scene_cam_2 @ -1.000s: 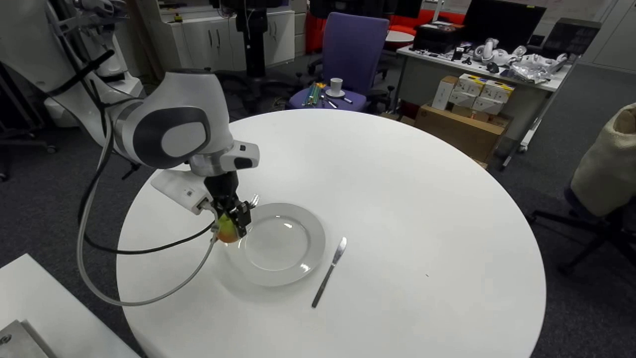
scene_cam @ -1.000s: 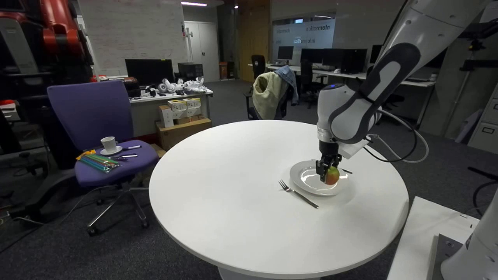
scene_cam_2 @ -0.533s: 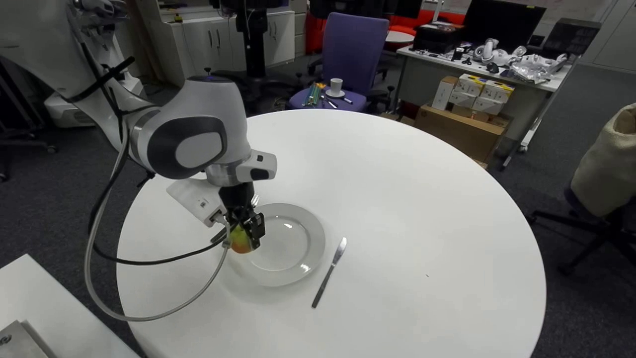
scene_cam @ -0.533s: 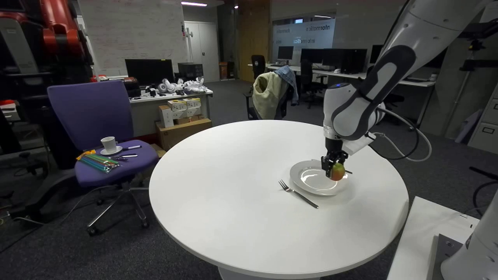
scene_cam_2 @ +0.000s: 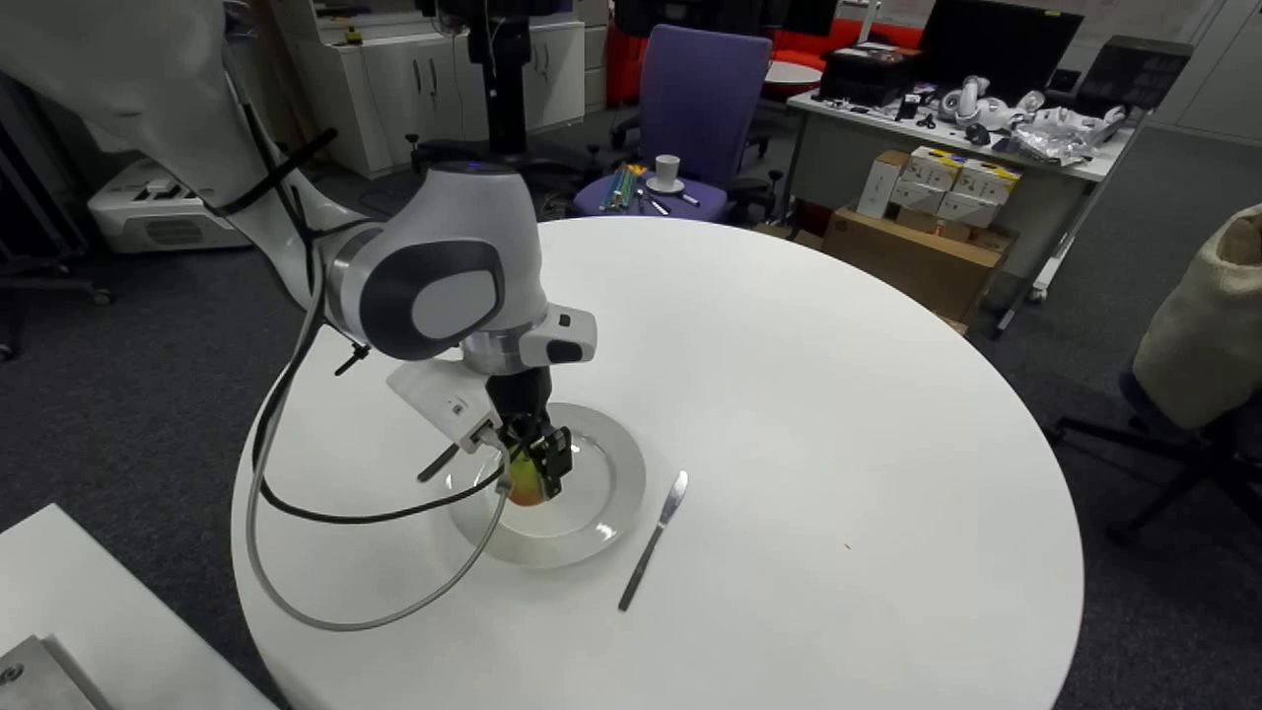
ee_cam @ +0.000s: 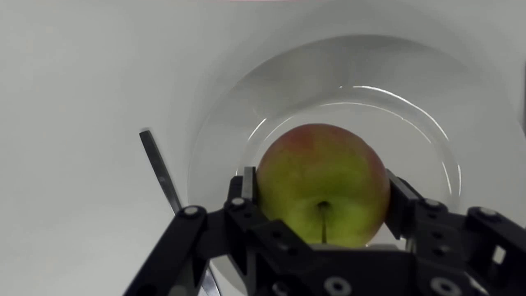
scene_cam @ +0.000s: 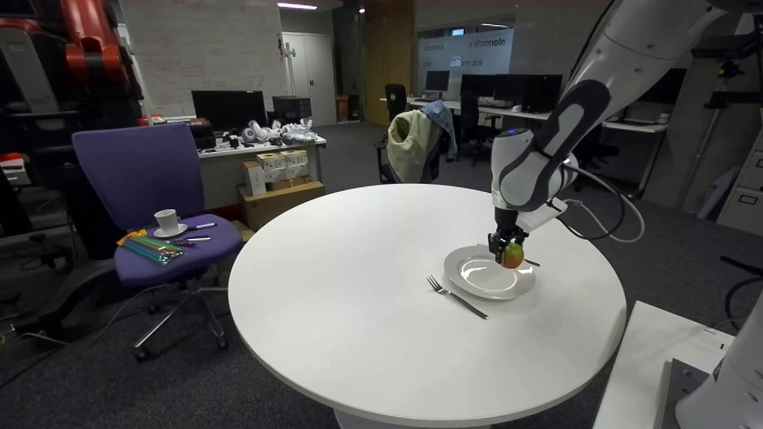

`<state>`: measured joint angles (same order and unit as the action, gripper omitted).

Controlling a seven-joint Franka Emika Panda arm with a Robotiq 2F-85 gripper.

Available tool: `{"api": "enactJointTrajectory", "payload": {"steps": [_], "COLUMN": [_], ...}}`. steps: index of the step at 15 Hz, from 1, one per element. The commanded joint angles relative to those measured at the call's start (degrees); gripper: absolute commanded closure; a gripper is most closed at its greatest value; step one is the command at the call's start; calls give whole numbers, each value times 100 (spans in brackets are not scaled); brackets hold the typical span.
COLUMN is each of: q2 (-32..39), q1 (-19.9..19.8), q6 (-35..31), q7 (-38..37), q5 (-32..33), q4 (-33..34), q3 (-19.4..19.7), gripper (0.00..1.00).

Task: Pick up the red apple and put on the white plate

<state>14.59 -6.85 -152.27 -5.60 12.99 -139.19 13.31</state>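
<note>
Your gripper (ee_cam: 322,183) holds the apple (ee_cam: 322,160) above the plate (scene_cam_2: 592,518) on the table (scene_cam_2: 838,394). In an exterior view, the fork (scene_cam_2: 437,463) lies left of the plate, the knife (scene_cam_2: 655,541) right.

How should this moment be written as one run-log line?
gripper: closed on red apple | apple: over white plate | release: not yet done

White arm (scene_cam: 570,123) bent, hand (ee_cam: 322,187) pointing down, both fingers (ee_cam: 248,185) gripping
</note>
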Motion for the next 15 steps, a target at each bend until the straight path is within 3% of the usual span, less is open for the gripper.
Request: {"api": "enactJointTrajectory", "payload": {"steps": [1, 15], "q2": [253, 1045], "q1": [-36, -155], "q6": [141, 45], "q7": [154, 673], "q5": [-19, -611], "q4": [410, 1134], "q3": [-26, -507], "gripper": [51, 51]}}
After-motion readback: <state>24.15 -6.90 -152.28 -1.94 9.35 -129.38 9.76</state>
